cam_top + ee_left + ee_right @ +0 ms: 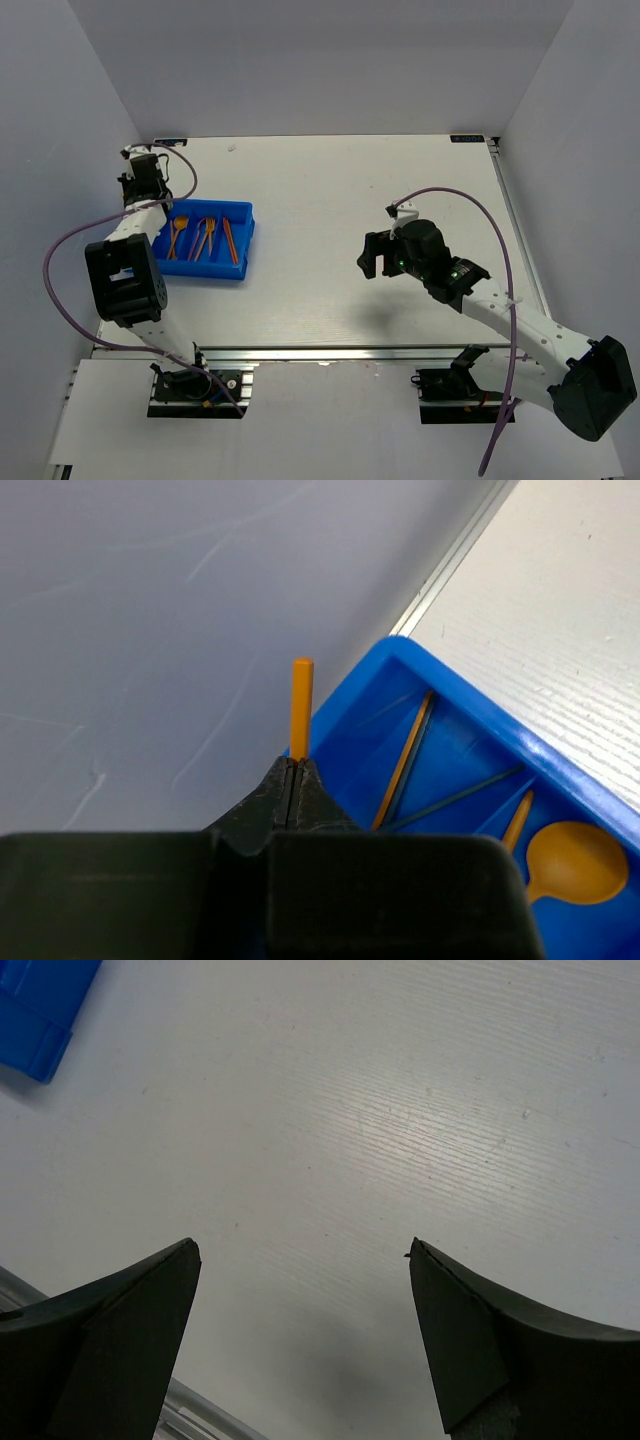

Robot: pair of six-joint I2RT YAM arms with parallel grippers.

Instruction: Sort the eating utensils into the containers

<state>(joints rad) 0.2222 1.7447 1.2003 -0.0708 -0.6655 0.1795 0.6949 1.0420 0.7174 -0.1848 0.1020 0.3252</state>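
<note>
left gripper: jaws squeezed right together, pinching the bottom end of an orange stick; most of the stick pokes straight out past the tips

stick vs bin: the stick's up in the air and looks clear of the blue bin, whose corner sits just right of the tips and a bit below them

behind the stick: just the grey wall

compartment closest to the left tips: a resting stick, orange too, lies along it with a dark one tight against it, plus a dark blue stick slanting across

next compartment over, further right of the tips: an orange spoon, only partly in shot on the wrist cam

from the top cam: more orange utensils lying lengthwise in the compartments, all off to the right of the left gripper

right gripper: fingers spread wide apart, nothing between them, only bare white table underneath

bin as seen from the right gripper: well off to its left, just a blue corner peeking in at the upper left of its wrist cam
</note>
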